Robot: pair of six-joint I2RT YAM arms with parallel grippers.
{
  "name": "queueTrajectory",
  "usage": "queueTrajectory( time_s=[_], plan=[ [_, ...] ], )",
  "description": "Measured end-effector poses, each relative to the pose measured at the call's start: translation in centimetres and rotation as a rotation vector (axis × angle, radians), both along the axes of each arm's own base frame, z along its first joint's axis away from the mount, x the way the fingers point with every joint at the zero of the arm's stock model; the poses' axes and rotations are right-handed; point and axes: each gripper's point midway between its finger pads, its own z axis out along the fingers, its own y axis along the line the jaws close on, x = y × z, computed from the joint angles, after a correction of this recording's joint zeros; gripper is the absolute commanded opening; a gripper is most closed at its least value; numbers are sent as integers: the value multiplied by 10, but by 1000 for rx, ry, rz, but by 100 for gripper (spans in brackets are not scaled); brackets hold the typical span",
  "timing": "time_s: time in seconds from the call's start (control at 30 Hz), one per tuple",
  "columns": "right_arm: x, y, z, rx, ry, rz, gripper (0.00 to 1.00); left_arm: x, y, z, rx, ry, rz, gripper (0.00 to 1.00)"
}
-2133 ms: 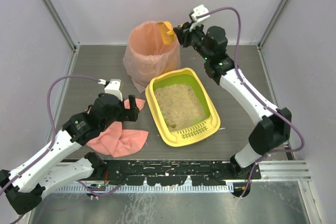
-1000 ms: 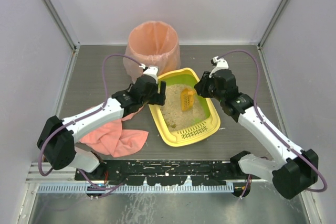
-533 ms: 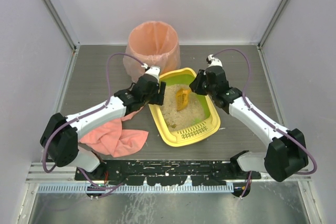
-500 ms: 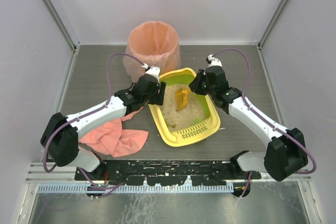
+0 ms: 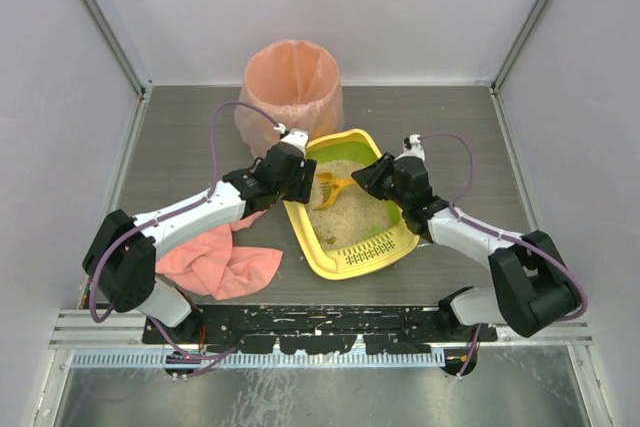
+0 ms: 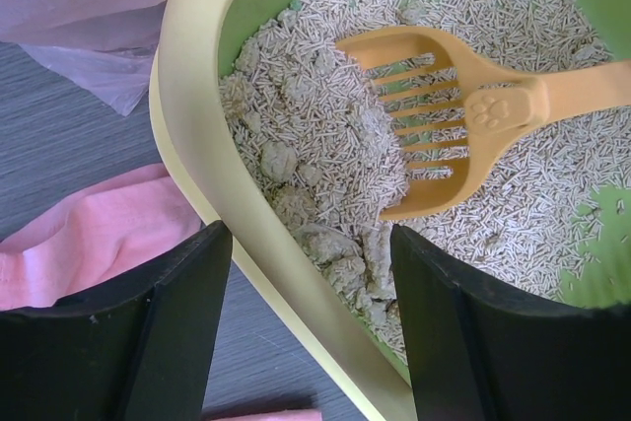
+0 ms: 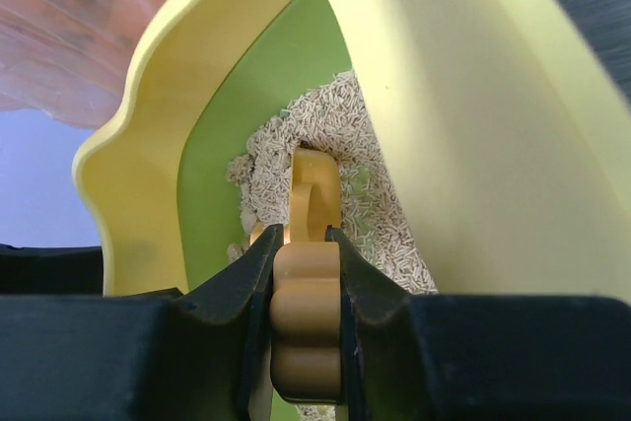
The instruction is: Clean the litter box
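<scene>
The yellow litter box with a lime-green inside and beige litter lies mid-table, its slotted grate at the near end. My right gripper is shut on the handle of the orange slotted scoop. The scoop head lies low on the litter by the box's left wall. In the right wrist view the jaws clamp the handle. My left gripper is open and straddles the box's left rim, one finger outside and one over the litter. Grey clumps lie beside the scoop.
A tall round pink-lined bin stands just behind the litter box. A pink cloth lies on the table left of the box, under my left arm. Grey enclosure walls close off the back and both sides.
My right arm has dropped lower and swung the scoop from upright to lying flat on the litter, pointing left. My left gripper has shifted a little along the box's left rim.
</scene>
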Motion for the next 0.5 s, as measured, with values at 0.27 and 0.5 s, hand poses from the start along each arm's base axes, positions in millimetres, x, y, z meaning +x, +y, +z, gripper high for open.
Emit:
queueTrajectory(
  time_s=[0.27, 0.5],
  plan=[
    [-2, 9, -6, 100, 2, 0, 1, -2, 0, 1, 14, 5, -6, 77],
    [-17, -6, 9, 97, -20, -38, 1, -3, 5, 15, 24, -12, 6, 93]
  ],
)
